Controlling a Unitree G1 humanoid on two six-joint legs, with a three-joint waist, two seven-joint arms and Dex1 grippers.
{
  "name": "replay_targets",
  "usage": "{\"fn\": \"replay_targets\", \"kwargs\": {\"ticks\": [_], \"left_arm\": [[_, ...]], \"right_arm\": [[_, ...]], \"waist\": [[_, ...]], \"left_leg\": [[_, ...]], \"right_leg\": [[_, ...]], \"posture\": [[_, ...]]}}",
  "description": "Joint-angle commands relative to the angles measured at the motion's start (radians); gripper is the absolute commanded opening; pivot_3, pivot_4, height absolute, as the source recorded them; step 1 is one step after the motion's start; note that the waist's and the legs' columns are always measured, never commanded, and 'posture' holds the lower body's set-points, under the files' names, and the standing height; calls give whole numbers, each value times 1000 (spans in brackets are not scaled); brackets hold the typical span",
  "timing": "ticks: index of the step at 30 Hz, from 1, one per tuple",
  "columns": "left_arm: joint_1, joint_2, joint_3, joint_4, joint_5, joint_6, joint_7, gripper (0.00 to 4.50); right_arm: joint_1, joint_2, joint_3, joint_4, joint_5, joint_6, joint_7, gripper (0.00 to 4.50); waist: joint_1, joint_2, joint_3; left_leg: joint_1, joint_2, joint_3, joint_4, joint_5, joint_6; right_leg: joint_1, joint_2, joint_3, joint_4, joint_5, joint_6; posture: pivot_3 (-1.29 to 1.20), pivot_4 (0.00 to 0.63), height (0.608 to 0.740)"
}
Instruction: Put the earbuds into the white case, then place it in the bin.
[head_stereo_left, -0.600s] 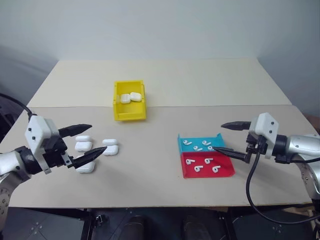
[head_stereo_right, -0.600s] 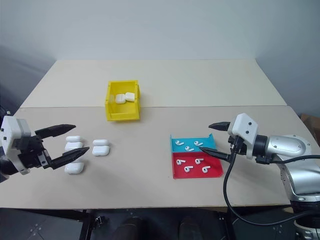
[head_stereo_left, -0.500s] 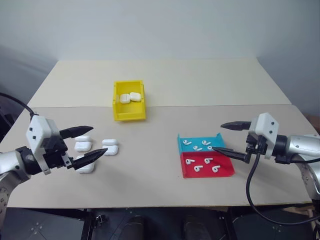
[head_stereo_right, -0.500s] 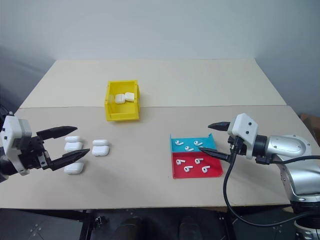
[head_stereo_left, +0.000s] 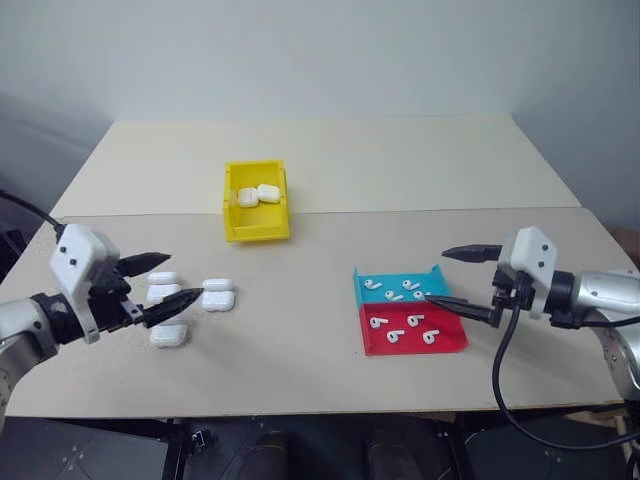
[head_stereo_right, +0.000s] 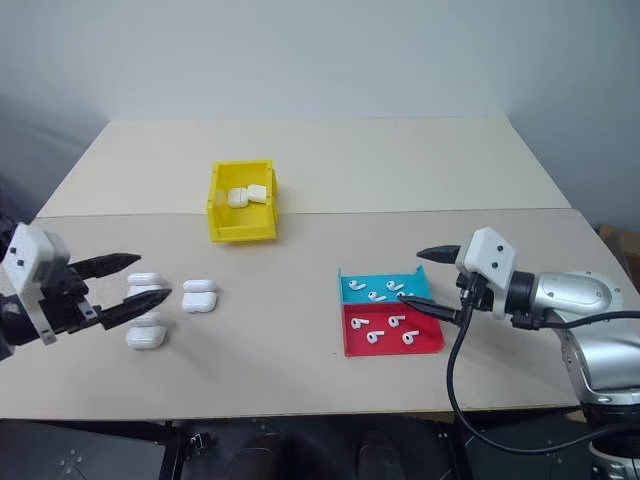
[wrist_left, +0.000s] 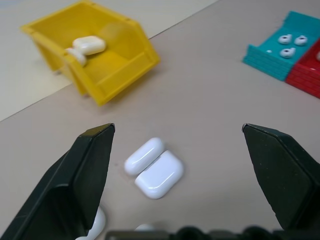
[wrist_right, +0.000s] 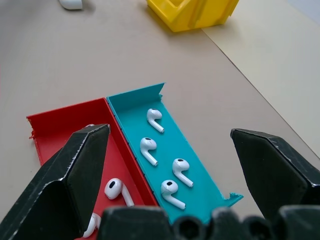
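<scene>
1. Our left gripper (head_stereo_left: 158, 287) stands spread wide and holds nothing. Over the last half second it has drawn back toward the table's left edge and sits a little lower among the loose cases; its near finger tip is now beside the open white case (head_stereo_left: 218, 294) rather than past it.

2. Our right gripper (head_stereo_left: 458, 280) is likewise spread wide and empty, and has not moved. Its lower finger hangs over the right edge of the tray (head_stereo_left: 412, 312), just above the earbuds (wrist_right: 150, 149) in the cyan half.

3. In the left wrist view a white case (wrist_left: 160, 175) lies flat and open on the table between the fingers, its lid folded back beside it.

4. The bin (head_stereo_left: 256, 203) sits farther back, well apart from both grippers, with two cases already inside.

5. We judge that the left arm is lining up on a case. Nothing is grasped yet, so the current cycle is only starting.
</scene>
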Motion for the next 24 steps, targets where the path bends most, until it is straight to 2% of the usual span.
{"fn": "replay_targets", "kwargs": {"ticks": [1,7,10,13,16,18,24], "left_arm": [[-11,22,101,72,-76,75,-26,4453],[16,99,167,265,-223,267,-196,4453],[36,146,149,351,-233,341,-252,4453],[60,204,99,485,-207,387,-344,4453],[12,246,-36,652,-153,417,-384,4453],[-13,252,-118,688,-97,377,-395,4453],[-177,232,-234,820,-36,366,-405,4453]], "right_arm": [[-4,-23,-32,-32,36,36,1,4500],[38,-16,-43,-93,70,109,-40,4500],[63,-20,-46,-141,86,163,-65,4500],[83,-30,-52,-179,104,203,-81,4500],[100,-27,-65,-208,126,248,-105,4500],[115,-26,-74,-225,133,260,-118,4500],[149,-21,-113,-264,159,291,-153,4500]], "waist": [[-2,0,0],[-1,0,0],[-1,-1,0],[-1,-1,1],[-1,-1,1],[0,-1,1],[3,-6,2]], "left_leg": [[0,0,0,0,0,0],[0,0,1,0,0,0],[0,0,1,0,0,0],[0,0,1,-1,0,0],[1,0,2,-1,0,0],[2,0,3,-2,0,0],[0,0,2,-1,0,0]], "right_leg": [[0,0,0,0,0,0],[-1,0,1,0,0,0],[-1,0,1,0,0,0],[-1,0,1,0,0,0],[-1,0,1,0,0,0],[-1,0,1,0,0,0],[-2,0,1,0,0,0]], "posture": [[0,150,740],[0,150,740],[0,150,740],[0,150,740],[0,150,740],[0,150,740],[0,150,740]]}}
